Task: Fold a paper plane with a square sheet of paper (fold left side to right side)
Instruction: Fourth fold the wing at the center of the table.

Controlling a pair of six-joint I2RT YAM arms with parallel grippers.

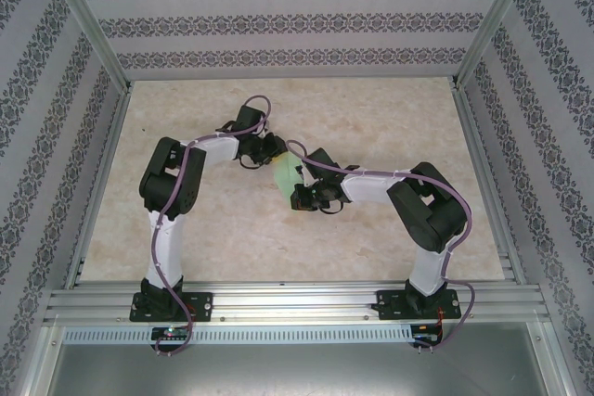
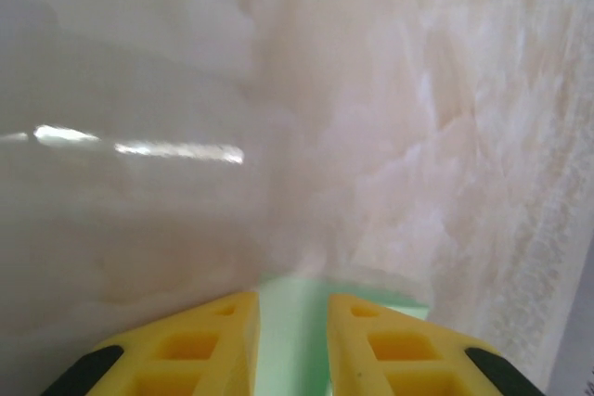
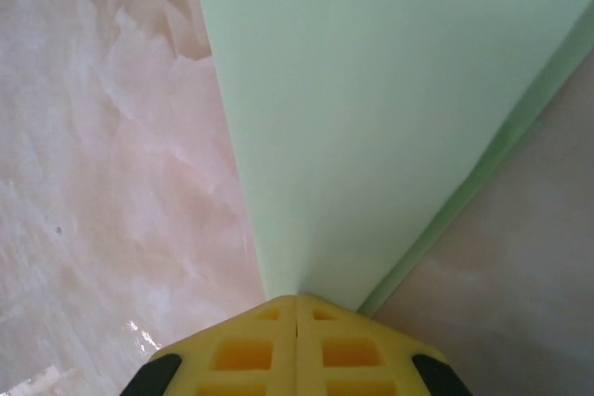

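Nearest in the top view are the 2 arm bases, the left base (image 1: 172,305) and the right base (image 1: 419,303), bolted to a metal rail (image 1: 297,301) at the near edge of the table (image 1: 390,118). Both arms reach inward and meet near the table's middle. The square sheet of paper (image 1: 286,176), pale mint green, lies between them. The left gripper (image 1: 272,148) is at its far left side and the right gripper (image 1: 304,197) at its near right side.

Seen from the left wrist, the left gripper (image 2: 292,299) has its 2 yellow fingers (image 2: 204,340) a narrow gap apart. The green sheet (image 2: 290,336) shows in that gap and runs a little way right under the right-hand finger. Whether the fingers press on it I cannot tell. Beyond it the pale marbled tabletop (image 2: 371,136) is blurred.

Seen from the right wrist, the right gripper (image 3: 297,301) has its 2 fingers closed tight together, pinching the near tip of the sheet (image 3: 371,90). From there the paper widens away toward the far side. A darker green layered edge (image 3: 483,159) runs along its right side, and the tabletop (image 3: 102,183) shows on both sides.
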